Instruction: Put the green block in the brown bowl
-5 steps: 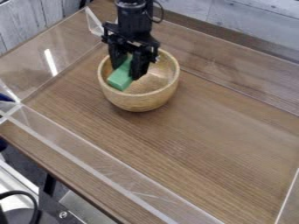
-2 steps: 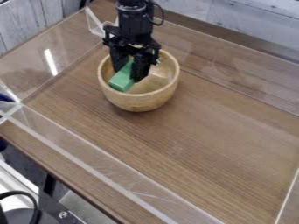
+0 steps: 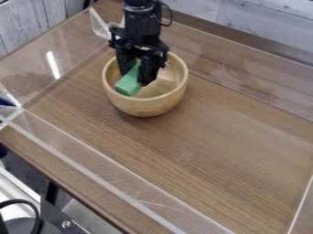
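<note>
The green block hangs tilted inside the brown bowl, which stands at the back left of the wooden table. My gripper points straight down into the bowl. Its black fingers are closed around the block's upper end, and the block's lower end shows near the bowl's left inner wall. Whether the block touches the bowl's bottom is hidden by the rim and the fingers.
Clear acrylic walls run around the wooden tabletop on all sides. The bowl sits close to the back left wall. The table's near edge is at the lower left.
</note>
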